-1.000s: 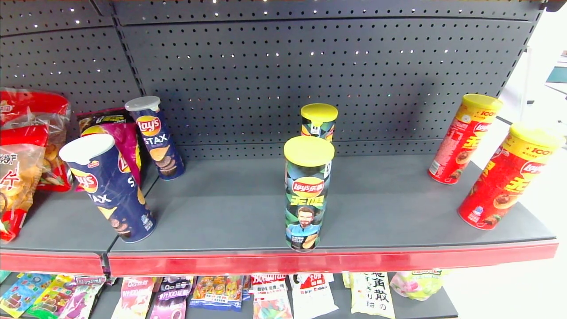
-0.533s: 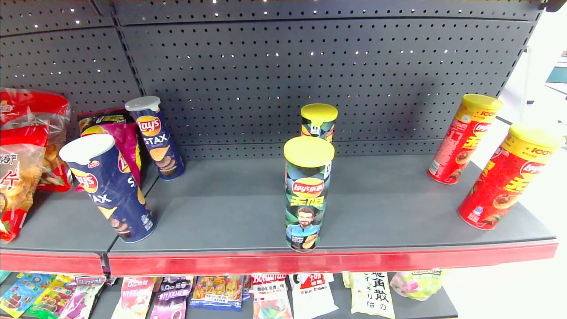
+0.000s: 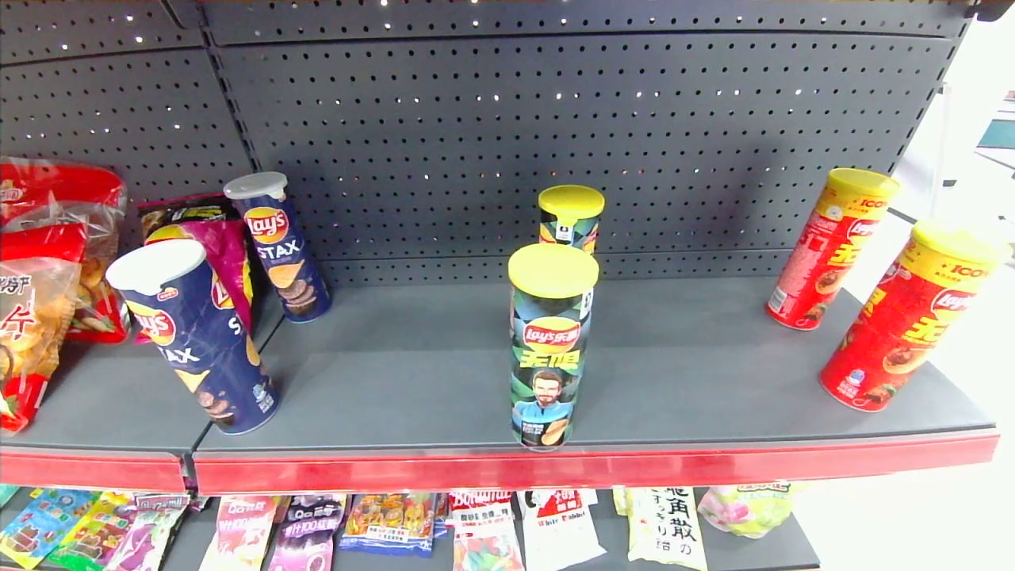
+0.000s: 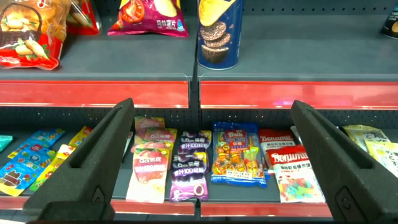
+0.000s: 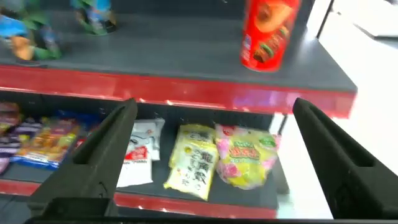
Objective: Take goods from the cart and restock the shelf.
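Plainly, both claws are empty with their fingers spread wide apart: the left gripper [image 4: 212,106] faces the red front lip of the shelf [image 3: 587,469] below a dark-blue can [image 4: 217,34], and the right gripper [image 5: 214,102] faces that lip below a red can [image 5: 267,34]. In the head view, two yellow-lidded green cans stand upright at centre frame, the front green can [image 3: 551,349] at the shelf edge and the rear green can [image 3: 569,218] by the pegboard. Two dark-blue cans stand at left, two red cans at far right. Snack bags [image 3: 47,262] fill the left edge, and sweet packets [image 3: 388,519] lie on the tier along the bottom.
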You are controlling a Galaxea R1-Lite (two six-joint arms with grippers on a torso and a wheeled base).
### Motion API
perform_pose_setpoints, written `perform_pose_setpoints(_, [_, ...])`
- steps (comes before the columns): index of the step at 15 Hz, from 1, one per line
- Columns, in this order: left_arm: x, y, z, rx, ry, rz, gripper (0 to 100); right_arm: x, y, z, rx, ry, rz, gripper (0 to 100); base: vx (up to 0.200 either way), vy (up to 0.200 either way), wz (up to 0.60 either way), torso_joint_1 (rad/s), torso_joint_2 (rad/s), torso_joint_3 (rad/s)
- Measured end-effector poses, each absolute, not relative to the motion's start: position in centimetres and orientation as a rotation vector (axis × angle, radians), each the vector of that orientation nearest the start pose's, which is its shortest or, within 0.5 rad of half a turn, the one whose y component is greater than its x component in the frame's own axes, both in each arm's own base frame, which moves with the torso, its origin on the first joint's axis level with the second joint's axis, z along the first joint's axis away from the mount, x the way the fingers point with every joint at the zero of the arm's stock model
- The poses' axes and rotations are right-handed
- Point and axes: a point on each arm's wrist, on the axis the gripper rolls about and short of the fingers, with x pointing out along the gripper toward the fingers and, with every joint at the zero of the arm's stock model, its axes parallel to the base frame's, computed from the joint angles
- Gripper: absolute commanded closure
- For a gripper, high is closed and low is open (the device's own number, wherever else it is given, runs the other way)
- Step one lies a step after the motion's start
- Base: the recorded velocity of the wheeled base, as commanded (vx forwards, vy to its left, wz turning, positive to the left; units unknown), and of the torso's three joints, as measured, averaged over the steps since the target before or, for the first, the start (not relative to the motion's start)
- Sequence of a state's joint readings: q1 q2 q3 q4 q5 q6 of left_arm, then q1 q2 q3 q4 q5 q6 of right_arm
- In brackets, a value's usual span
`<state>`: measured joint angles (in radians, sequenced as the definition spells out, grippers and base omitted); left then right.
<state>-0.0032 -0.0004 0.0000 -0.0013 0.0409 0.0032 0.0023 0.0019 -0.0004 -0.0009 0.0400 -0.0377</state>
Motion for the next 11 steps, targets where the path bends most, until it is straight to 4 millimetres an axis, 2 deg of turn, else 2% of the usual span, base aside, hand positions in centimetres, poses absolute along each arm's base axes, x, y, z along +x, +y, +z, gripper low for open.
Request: perform_pose_setpoints(11, [-2.28,0.10,7.56,0.003,-0.002,0.038,0,-2.28,0.05,7.60,-0.002,0.000,0.025,0,0.000,0.000,0.00,0.000,0.00,0.000])
